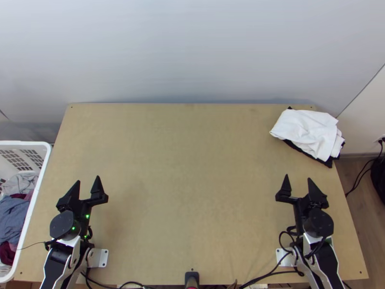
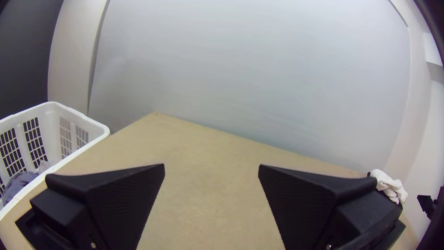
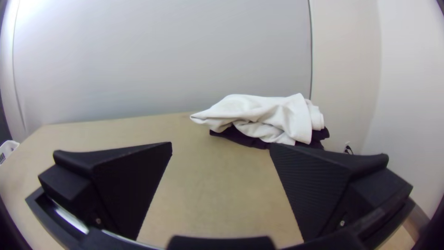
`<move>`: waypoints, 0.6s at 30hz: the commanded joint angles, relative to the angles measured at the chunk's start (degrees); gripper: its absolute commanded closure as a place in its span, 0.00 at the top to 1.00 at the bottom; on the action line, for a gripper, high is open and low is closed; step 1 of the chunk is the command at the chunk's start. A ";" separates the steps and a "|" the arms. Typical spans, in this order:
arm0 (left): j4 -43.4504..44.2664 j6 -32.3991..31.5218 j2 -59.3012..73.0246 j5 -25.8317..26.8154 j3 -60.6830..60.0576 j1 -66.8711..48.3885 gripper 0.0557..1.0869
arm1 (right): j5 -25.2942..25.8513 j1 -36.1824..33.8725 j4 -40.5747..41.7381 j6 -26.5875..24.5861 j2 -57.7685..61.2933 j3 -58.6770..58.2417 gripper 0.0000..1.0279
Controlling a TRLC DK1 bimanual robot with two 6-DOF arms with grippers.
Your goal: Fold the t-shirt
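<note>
A: Left gripper [image 1: 88,179], quick.
B: Wide. Fingers well apart, pointing at the far side, over the left part of the table [image 1: 192,168].
A: Right gripper [image 1: 298,177]?
B: Same deal: wide, tabletop visible between the fingers. Over the right part, near side. Points at the far side too.
A: T-shirt?
B: Two cloths at the far right corner. White cloth [image 1: 305,127] on top, dark cloth [image 1: 327,163] under it. Can't tell which one's the t-shirt.
A: How's the white one lying?
B: Rumpled, loosely folded over itself, creases all through. Folded part towards the right in the right wrist view. Fold count: can't tell.
A: Dark one?
B: Mostly hidden. Edges poke out along the near side and at the right. Touching the white one.
A: Either gripper on them?
B: Both apart from the pile. Right one's the nearer.
A: Left side?
B: White basket [image 1: 37,192] just beside the table's left edge. Inside: blue-grey cloth [image 1: 12,216], dark red cloth [image 1: 7,253], light grey cloth [image 1: 21,183], all bunched.
</note>
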 commanded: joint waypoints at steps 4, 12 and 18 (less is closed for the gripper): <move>-1.13 -0.38 0.03 -0.12 0.08 -0.17 0.96 | -0.33 -3.10 -3.93 1.32 -4.47 0.20 0.96; -1.13 -0.29 -0.06 -0.12 0.08 -0.08 0.96 | -0.33 -3.10 -3.93 1.32 -4.38 0.20 0.96; -1.13 -0.38 0.03 -0.12 0.08 -0.08 0.96 | -0.33 -3.10 -3.93 1.32 -4.38 0.20 0.96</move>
